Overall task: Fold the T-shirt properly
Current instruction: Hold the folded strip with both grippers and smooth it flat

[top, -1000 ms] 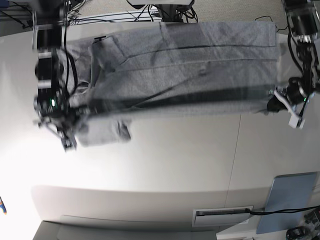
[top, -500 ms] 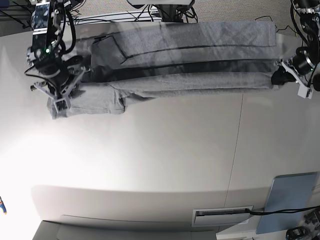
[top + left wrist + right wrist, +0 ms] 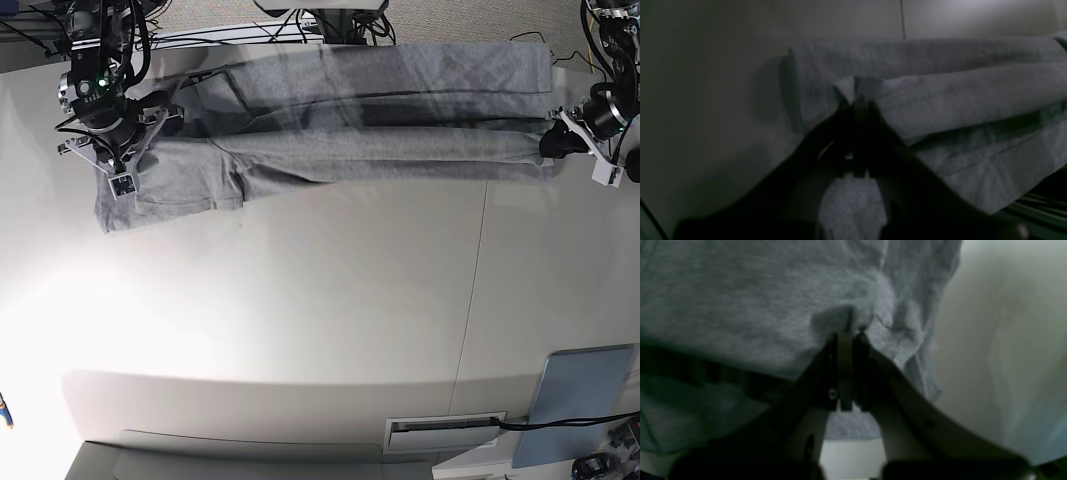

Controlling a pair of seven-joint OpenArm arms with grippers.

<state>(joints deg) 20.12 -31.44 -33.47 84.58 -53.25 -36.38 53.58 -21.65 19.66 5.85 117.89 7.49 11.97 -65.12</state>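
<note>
The grey T-shirt (image 3: 350, 150) lies stretched sideways along the far part of the white table (image 3: 300, 320), folded lengthwise into a long band, with one sleeve spread flat at the left end. My right gripper (image 3: 120, 178) is at that left end, shut on a pinch of the cloth (image 3: 740, 306); its jaws (image 3: 848, 331) meet on a small tuck. My left gripper (image 3: 553, 146) is at the right end, shut on the edge of the folded layer (image 3: 957, 100), and the jaws (image 3: 857, 101) press together on the fabric.
A seam (image 3: 475, 300) runs down the table right of centre. A blue-grey panel (image 3: 580, 390) leans at the lower right, beside a white slotted box (image 3: 445, 432). Cables (image 3: 250, 35) trail past the far edge behind the shirt.
Both grippers have carried the shirt's near edge toward the far side of the table. The hanging fold has come down into a flatter, narrower band, and the left sleeve now rests flat.
</note>
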